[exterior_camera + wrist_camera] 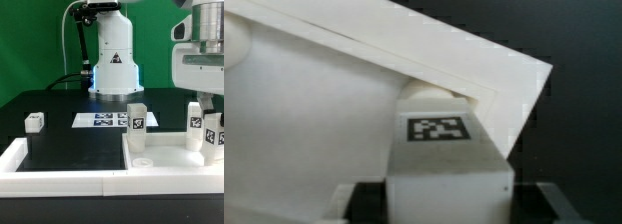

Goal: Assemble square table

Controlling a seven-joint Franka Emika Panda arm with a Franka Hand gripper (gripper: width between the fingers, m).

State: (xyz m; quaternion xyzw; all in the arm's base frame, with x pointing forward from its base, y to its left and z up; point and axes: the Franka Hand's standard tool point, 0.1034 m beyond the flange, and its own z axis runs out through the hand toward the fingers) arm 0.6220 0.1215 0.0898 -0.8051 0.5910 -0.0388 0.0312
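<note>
The white square slab (175,165) with a raised rim lies at the exterior view's right. My gripper (206,102) hangs over its far right part, shut on an upright white tagged leg (212,135). In the wrist view the leg (446,150) sits between my dark fingers (367,200), its far end at the slab's rim near a corner (473,70). My gripper (450,203) grips it on both sides. A second leg (193,119) stands just behind it. A third leg (137,117) stands at the slab's far left corner. A fourth small leg (35,121) lies at the far left.
The marker board (103,120) lies flat in front of the robot base (113,70). A long white border rail (60,180) runs along the front and up the left side of the black table. A small round bump (142,160) sits on the slab.
</note>
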